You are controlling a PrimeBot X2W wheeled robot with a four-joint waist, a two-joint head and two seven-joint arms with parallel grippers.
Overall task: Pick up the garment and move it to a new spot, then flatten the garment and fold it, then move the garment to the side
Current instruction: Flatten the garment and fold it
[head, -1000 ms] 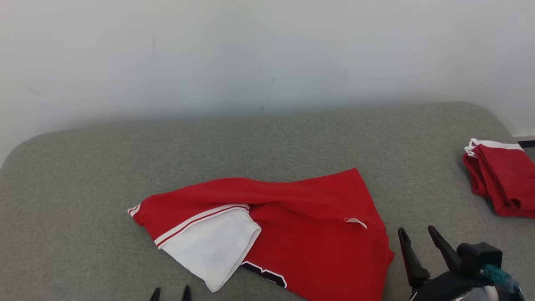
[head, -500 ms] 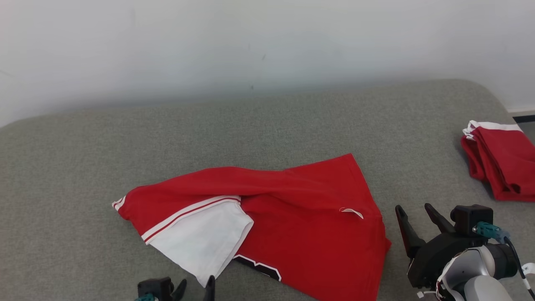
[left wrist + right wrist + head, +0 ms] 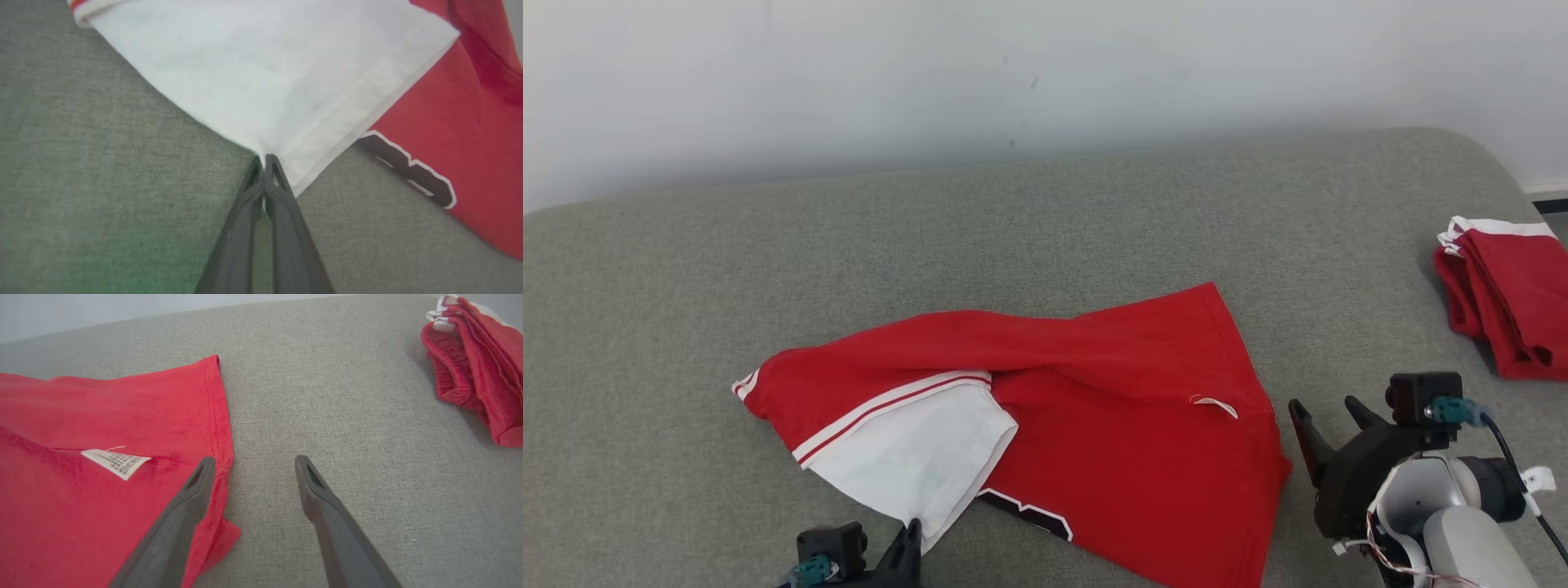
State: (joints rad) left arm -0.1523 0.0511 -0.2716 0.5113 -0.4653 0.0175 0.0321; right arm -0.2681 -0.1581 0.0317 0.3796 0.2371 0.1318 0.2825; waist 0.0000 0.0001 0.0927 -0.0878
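Across the grey worktop [image 3: 1013,212] lies the red garment [image 3: 1111,408]. Left wrist view shows the left claw [image 3: 264,158] pinched shut on its white sleeve [image 3: 265,73] hem. Right wrist view shows the right claw [image 3: 254,458] wide open, empty, one finger over the red edge near a label [image 3: 116,461].

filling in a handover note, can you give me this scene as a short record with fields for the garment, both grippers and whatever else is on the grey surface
surface: grey fabric cushion
garment: red garment, crumpled, not yet flattened; its white sleeve lies on top at the robot's left
label: white tag showing on the red cloth
left arm: left gripper shut, apparently pinching the white sleeve's lower edge
right arm: right gripper open, at the garment's right hem, holding nothing
other: folded red pile at the far right, apart from the garment
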